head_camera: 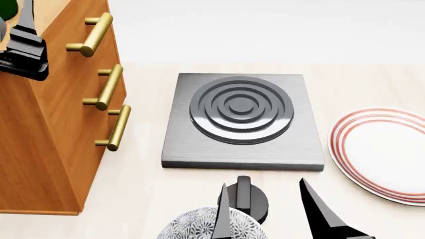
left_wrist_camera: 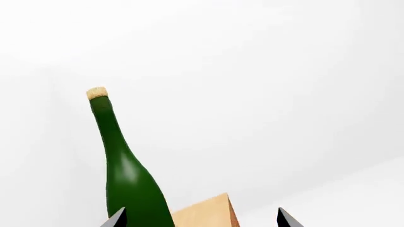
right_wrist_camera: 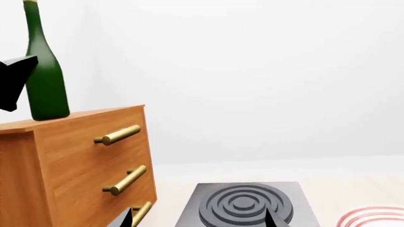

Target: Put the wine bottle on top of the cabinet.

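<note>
The wine bottle [right_wrist_camera: 45, 80] stands upright on the lighter top of the cabinet [right_wrist_camera: 88, 156], dark green with a tan cork. In the left wrist view the wine bottle [left_wrist_camera: 129, 175] rises just inside one fingertip of my left gripper [left_wrist_camera: 202, 218], which is open wide with a corner of the cabinet [left_wrist_camera: 205, 215] top between its tips. The head view shows only a green sliver of the wine bottle [head_camera: 5, 7] beside the left gripper [head_camera: 23, 47] over the cabinet [head_camera: 53, 129]. My right gripper [head_camera: 269, 214] hangs open and holds nothing, low near the table's front.
A grey stove plate with raised rings [head_camera: 242, 119] lies in the middle of the table. A white plate with red rings [head_camera: 385, 154] lies at the right. A patterned bowl [head_camera: 189, 230] and a dark round object [head_camera: 246, 196] sit under the right gripper.
</note>
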Available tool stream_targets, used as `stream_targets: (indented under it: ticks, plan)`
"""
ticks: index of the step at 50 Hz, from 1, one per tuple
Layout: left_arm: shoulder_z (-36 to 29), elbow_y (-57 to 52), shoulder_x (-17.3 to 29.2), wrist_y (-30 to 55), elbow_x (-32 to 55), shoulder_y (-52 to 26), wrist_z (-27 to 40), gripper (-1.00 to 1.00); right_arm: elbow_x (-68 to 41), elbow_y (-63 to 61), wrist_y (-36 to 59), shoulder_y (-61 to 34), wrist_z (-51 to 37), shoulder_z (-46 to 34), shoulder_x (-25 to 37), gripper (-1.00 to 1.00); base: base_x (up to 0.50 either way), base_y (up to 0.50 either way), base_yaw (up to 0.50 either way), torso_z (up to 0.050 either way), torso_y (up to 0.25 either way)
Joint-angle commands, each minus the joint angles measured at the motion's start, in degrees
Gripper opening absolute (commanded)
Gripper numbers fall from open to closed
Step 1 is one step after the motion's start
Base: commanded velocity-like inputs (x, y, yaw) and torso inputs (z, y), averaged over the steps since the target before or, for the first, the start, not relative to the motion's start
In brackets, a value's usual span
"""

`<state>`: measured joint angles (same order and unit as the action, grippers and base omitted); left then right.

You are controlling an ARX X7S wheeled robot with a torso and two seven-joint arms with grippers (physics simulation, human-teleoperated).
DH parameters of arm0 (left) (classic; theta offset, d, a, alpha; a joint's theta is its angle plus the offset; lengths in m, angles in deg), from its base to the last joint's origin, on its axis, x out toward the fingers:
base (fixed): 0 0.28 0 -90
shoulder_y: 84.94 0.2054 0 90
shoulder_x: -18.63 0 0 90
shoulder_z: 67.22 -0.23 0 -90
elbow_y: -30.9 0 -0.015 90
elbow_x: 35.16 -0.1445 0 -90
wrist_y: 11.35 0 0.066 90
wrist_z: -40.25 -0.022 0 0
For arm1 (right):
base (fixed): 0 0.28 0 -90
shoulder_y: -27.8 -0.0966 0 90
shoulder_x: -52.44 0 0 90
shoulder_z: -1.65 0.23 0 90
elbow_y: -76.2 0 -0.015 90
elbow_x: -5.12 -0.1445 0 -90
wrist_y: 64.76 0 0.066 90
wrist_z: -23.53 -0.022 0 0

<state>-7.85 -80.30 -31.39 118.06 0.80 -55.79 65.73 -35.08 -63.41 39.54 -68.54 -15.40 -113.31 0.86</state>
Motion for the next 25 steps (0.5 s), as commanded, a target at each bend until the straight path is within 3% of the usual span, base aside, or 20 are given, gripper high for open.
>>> stream_targets:
  ticks: [1, 7, 14, 25]
  plan:
    - [3.93, -19.58, 3.34, 0.06, 2.67, 10.95, 7.26, 1.00, 0.77, -0.59, 0.15, -0.21, 0.62, 1.39, -0.70, 1.00, 0.00, 0.00, 0.00, 0.000, 0.000]
    - [5.86, -27.80, 5.24, -2.53, 1.25, 21.25, 15.07, 1.00, 1.36, -0.31, 0.25, -0.44, 0.85, 0.60, -1.18, 1.00, 0.00, 0.00, 0.00, 0.000, 0.000]
    - [4.02, -30.95, 5.83, -6.72, -3.69, 30.15, 18.71, 1.00, 1.77, 0.40, 0.04, -0.54, 1.38, 0.01, -1.51, 1.00, 0.00, 0.00, 0.00, 0.000, 0.000]
    - [-6.68, -37.03, 2.41, -0.95, -12.07, 31.67, 23.21, 1.00, 2.41, 0.62, 0.69, -1.25, 1.76, -1.49, -2.21, 1.00, 0.00, 0.00, 0.00, 0.000, 0.000]
